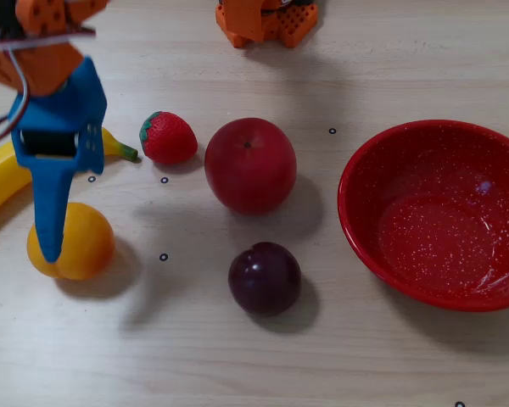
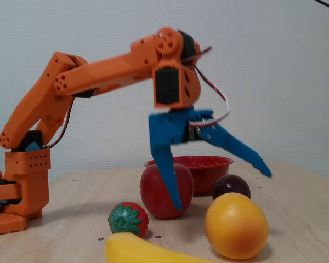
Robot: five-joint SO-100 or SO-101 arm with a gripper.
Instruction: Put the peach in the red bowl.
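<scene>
The gripper (image 2: 222, 189) is spread wide open above the worktop (image 1: 237, 365), holding nothing. In the fixed view one blue finger (image 2: 169, 175) points steeply down while the other (image 2: 238, 149) angles out toward the right of the picture.

The peach (image 2: 236, 226) sits on the worktop directly below the open gripper, between the two fingers' lines and not touched by either. In the overhead view the down-pointing finger (image 1: 49, 220) overlaps the peach (image 1: 83, 246) on its left half; contact cannot be confirmed from that view.

The red bowl (image 1: 437, 212) stands well apart from the gripper, at the right edge of the overhead view, upright and holding no fruit.

Between gripper and red bowl lie the red apple (image 1: 250, 164) and, nearer the camera edge, the dark plum (image 1: 265, 277). The strawberry (image 1: 167, 137) lies just beside the gripper body, toward the arm base (image 1: 267, 19). The banana (image 1: 2, 180) passes partly under the gripper body.
</scene>
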